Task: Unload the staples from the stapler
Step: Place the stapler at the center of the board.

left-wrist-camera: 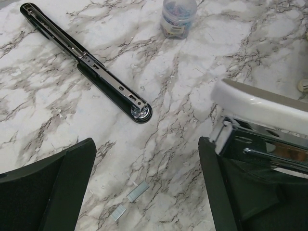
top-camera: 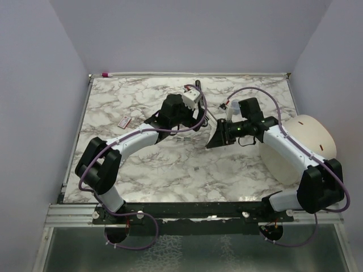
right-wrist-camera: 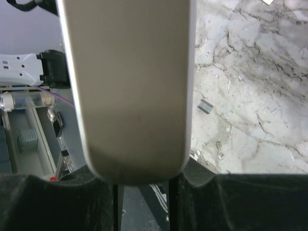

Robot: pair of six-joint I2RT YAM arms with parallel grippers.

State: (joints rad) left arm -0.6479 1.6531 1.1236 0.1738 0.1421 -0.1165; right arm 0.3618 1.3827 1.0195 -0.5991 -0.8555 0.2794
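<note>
3+ staple strips (left-wrist-camera: pixel 138 191), 1 white stapler (left-wrist-camera: pixel 260 103), 1 blk bar (left-wrist-camera: pixel 86 62), 1 jar (left-wrist-camera: pixel 178 17).

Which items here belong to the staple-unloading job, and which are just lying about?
Job: stapler held in the right gripper; loose staples on the marble table.
Lying about: black bar; clear jar; big white round object.

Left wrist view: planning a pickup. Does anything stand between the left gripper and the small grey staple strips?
Nothing visible: two silvery metal staple strips lie on bare marble tabletop, framed by the open left gripper.
</note>
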